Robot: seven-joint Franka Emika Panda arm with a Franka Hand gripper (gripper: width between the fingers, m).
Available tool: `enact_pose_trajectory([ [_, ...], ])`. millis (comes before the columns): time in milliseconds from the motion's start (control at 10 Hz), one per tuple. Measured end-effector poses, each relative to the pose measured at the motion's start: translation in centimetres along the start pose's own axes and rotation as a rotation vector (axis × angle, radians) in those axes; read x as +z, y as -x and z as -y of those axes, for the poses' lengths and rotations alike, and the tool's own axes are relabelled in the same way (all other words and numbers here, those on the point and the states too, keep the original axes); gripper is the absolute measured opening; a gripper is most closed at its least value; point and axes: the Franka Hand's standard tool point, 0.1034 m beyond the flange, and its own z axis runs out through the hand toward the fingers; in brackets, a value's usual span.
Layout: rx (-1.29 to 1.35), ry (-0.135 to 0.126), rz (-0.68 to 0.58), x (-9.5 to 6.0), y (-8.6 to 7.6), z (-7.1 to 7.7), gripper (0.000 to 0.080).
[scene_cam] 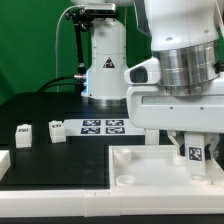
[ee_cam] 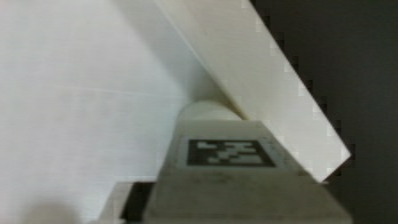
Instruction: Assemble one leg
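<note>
My gripper [scene_cam: 195, 148] is at the exterior view's right, shut on a leg [scene_cam: 196, 153], a small white block with a black-and-white tag facing out. It holds the leg upright over the near right corner of the large white panel [scene_cam: 130, 170]. In the wrist view the leg [ee_cam: 228, 152] fills the space between the jaws, and its far end sits at a round corner socket [ee_cam: 208, 102] of the panel [ee_cam: 89, 100]. I cannot tell whether the leg touches the socket. One dark finger [ee_cam: 135, 200] shows beside the leg.
Two more small white legs [scene_cam: 22, 134] [scene_cam: 56, 132] stand on the black table at the exterior view's left. The marker board [scene_cam: 103, 126] lies behind the panel. The robot base [scene_cam: 105, 60] stands at the back. Another white part [scene_cam: 4, 160] shows at the left edge.
</note>
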Motion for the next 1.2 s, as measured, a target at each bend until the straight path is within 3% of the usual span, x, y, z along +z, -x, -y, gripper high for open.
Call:
enact_pose_trajectory([
  [700, 0.763, -0.006, 0.006, 0.07, 0.34, 0.42, 0.0287],
  [900, 0.687, -0.006, 0.006, 0.08, 0.36, 0.41, 0.0287],
  [1100, 0.604, -0.009, 0.006, -0.15, 0.53, 0.54, 0.057],
  [1200, 0.466, -0.01, 0.003, -0.34, 0.5, 0.55, 0.057],
])
